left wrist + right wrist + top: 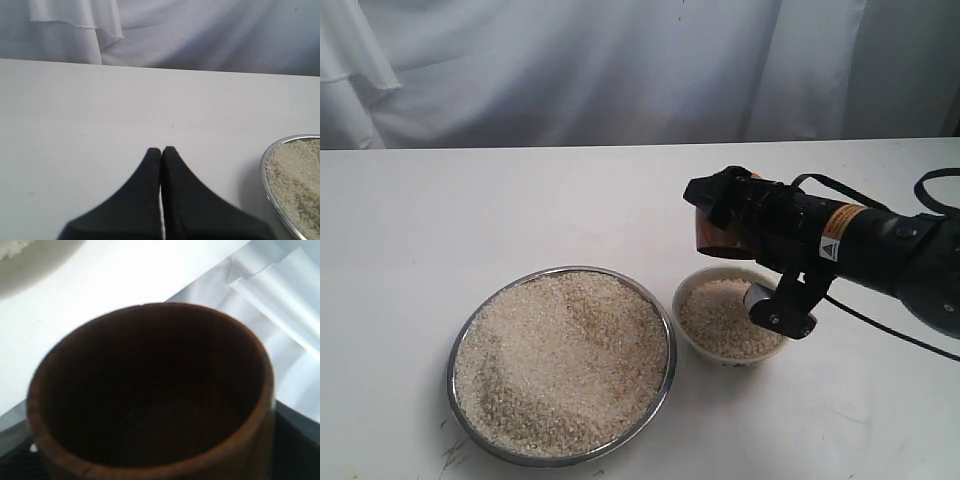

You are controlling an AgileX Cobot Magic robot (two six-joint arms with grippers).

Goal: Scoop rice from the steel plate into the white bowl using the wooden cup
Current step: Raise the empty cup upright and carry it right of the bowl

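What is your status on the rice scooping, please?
Left gripper shut, idle beside steel plate. Right gripper shut on wooden cup, tipped above white bowl, cup looks empty. Rice in bowl and plate. Path clear.

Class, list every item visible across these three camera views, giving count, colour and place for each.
steel plate: 1, silver, near table edge
white bowl: 1, cream-white, just right of steel plate
rice: 2 heaps, pale beige, in plate and in bowl
wooden cup: 1, reddish-brown, above bowl's far rim
table: 1, white
cloth: 1, white, behind table
left gripper: 1, black, shut, left of plate
right gripper: 1, black, holding wooden cup
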